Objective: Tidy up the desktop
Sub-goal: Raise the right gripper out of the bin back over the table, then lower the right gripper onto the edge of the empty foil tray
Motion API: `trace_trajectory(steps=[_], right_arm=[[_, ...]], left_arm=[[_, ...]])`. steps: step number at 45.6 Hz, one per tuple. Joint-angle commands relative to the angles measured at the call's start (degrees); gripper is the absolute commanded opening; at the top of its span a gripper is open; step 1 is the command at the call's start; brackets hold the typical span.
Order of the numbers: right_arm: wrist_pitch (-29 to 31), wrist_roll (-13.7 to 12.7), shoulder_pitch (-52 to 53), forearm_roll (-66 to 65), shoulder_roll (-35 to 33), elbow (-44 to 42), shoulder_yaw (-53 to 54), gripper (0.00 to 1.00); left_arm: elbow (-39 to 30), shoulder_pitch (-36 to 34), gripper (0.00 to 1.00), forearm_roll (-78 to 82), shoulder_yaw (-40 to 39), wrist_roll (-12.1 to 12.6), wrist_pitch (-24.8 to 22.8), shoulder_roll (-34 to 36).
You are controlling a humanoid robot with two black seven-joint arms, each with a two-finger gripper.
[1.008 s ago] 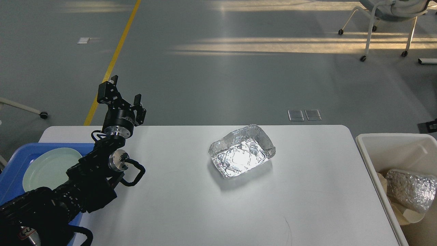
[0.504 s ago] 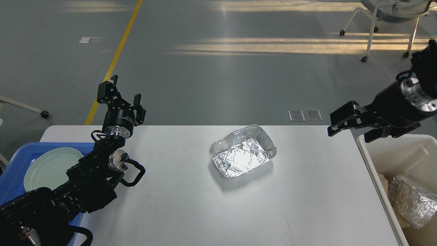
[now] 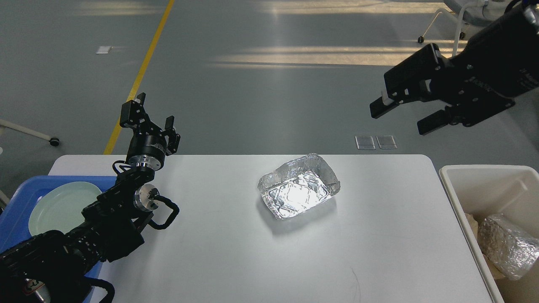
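The large white rectangular desktop (image 3: 236,252) looks matt and smooth. The crumpled silver foil tray (image 3: 298,191) is shiny, wrinkled metal. The blue plastic tray (image 3: 19,198) holds a glossy pale green round plate (image 3: 59,206).

Right gripper (image 3: 400,115) wasn't in frame 1.0 s ago. At 0.5 s ago it was low, at the desktop's (image 3: 261,252) right edge by the bin (image 3: 459,202). Now it's higher, above the floor past the far edge, fingers apart, holding nothing.
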Motion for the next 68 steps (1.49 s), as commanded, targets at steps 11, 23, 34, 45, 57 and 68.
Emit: trace_trajectory(steps=[11,23,34,45,57,68], right_arm=[[-3.83,-0.18,-22.43,1.58,3.85,-6.34,-0.57,0.93],[-20.98,-2.02,-48.8,16.95,9.74,-21.81,0.31,0.93],[-33.19,-2.2,-64.1,28.56,12.9,-28.58,5.22,0.93],[-41.11,-3.96,-75.53,30.32,14.05,-31.93,15.86,0.93],[-49.28,-4.13,-84.32,29.97,16.25,-32.63,25.44,0.92],[-51.05,-4.22,-87.67,30.15,19.59,-37.38,29.14,0.9]], left_arm=[[0.09,0.0,1.0,0.0,0.0,0.0,0.0,0.0],[0.0,0.0,1.0,0.0,0.0,0.0,0.0,0.0],[0.0,0.0,1.0,0.0,0.0,0.0,0.0,0.0],[0.0,0.0,1.0,0.0,0.0,0.0,0.0,0.0],[0.0,0.0,1.0,0.0,0.0,0.0,0.0,0.0],[0.0,0.0,1.0,0.0,0.0,0.0,0.0,0.0]])
